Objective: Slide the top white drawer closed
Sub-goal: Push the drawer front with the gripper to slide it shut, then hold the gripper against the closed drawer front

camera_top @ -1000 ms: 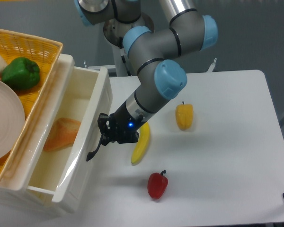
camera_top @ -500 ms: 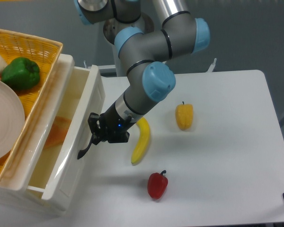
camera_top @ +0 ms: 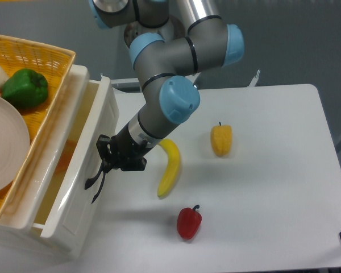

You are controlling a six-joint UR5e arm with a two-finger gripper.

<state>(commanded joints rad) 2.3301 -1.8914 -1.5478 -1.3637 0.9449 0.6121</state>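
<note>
The top white drawer (camera_top: 82, 170) juts out from the cabinet at the left, only slightly open, with a narrow gap showing an orange item inside (camera_top: 65, 162). My gripper (camera_top: 106, 156) presses against the drawer front; its fingers look shut, with nothing held.
A yellow wicker basket (camera_top: 42, 60) sits on top of the cabinet with a green pepper (camera_top: 25, 88), a white plate (camera_top: 5, 151) and an onion. On the table lie a banana (camera_top: 169, 168), a yellow pepper (camera_top: 221, 139) and a red pepper (camera_top: 188, 222).
The gripper has moved left against the drawer front, and the drawer has slid inward, from well open to a narrow gap.
</note>
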